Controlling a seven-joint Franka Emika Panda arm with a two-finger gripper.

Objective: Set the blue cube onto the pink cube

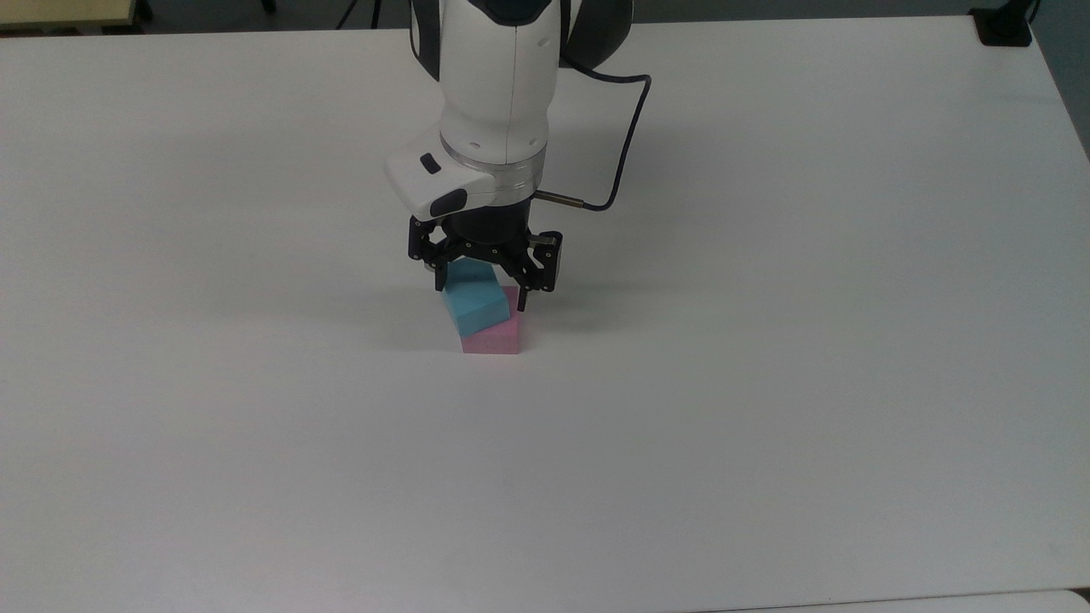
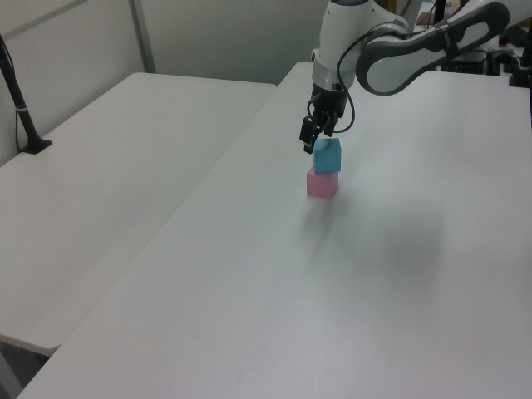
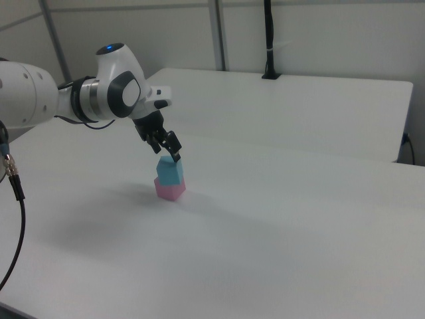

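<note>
Stack nearly finished, pincer not yet clear

Found the blue cube (image 1: pixel 474 306) seated on top of the pink cube (image 1: pixel 494 340), the pair standing near the middle of the bench (image 1: pixel 766 426), well apart from every edge and corner. Noted the same two-high stack in the left view, blue cube (image 2: pixel 327 155) over pink cube (image 2: pixel 322 184), and in the right view, blue cube (image 3: pixel 170 171) over pink cube (image 3: pixel 170 190). Saw the upper cube turned askew to the lower one, its faces not lined up, with a corner overhanging toward the top view's left and a strip of pink top left bare toward the top view's right. Judged the placing itself as good as done; judged the remainder to be a clean retreat upward without nudging the blue cube, and a check of a rather crooked seat.

Saw the pincer (image 1: pixel 481 297) low over the stack, jaws spread wider than the blue cube and straddling its upper part, one on each side. Took it as let go: nothing clamped, no finger pressing hard on either cube. Could not tell for sure about a light brush by the finger toward the top view's left, very close to the blue face; saw the other one standing off it, over the bare pink strip. Placed the pincer (image 2: pixel 312 141) just above and beside the blue cube in the left view, and the pincer (image 3: pixel 171 154) at its top edge in the right view.
</note>
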